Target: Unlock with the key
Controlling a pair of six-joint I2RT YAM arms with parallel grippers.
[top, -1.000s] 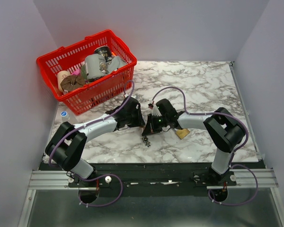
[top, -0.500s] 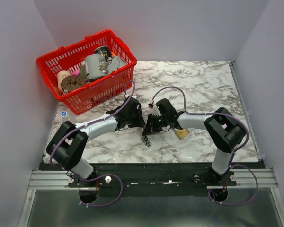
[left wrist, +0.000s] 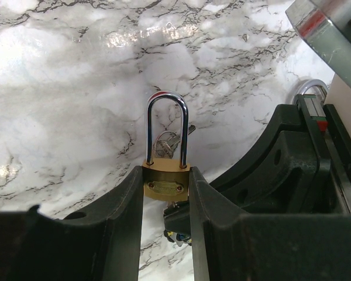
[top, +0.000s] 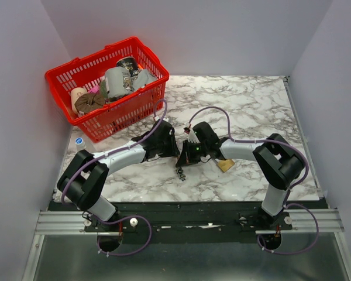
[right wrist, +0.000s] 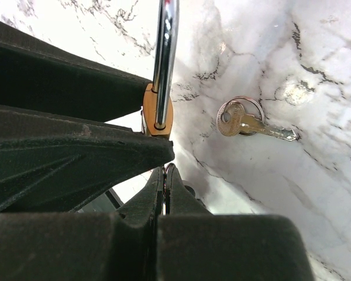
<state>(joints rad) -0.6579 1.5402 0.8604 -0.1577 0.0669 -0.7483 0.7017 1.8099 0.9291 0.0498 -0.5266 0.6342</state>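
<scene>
Brass padlock [left wrist: 167,186] is being held just above the middle of the marble tabletop [top: 251,105], its silver shackle [left wrist: 167,117] pointing to 12 o'clock in the left wrist view and sitting closed. The left gripper [left wrist: 165,177] is clamping the lock body from both sides, fingers set narrow.

The right gripper [right wrist: 164,175] is coming in from 3 o'clock in the top view, its tips lying just under the lock's base at 6 o'clock. Its fingers are pressing together with only a sliver between them. The black-headed key is not showing plainly. Judged, it is being pinched in that sliver, with the blade at or in the keyway, both hidden.

A spare key on a ring [right wrist: 245,124] is lying flat on the marble just beside the lock, at 3 o'clock in the right wrist view. A second padlock [top: 225,165] is lying at 4 o'clock of the grippers, apart from them. A red basket [top: 137,111] is sitting at 10 o'clock, well apart.

Risks, as judged:
- The thin key head is offering little to grip, so turning force may be spinning it in the pinch rather than in the cylinder.
- The lock may be twisting between the left fingers if the clamp is light.
- If the blade is going in off-axis, it may be jamming or bending.
- The spare ring is lying close enough to snag.
</scene>
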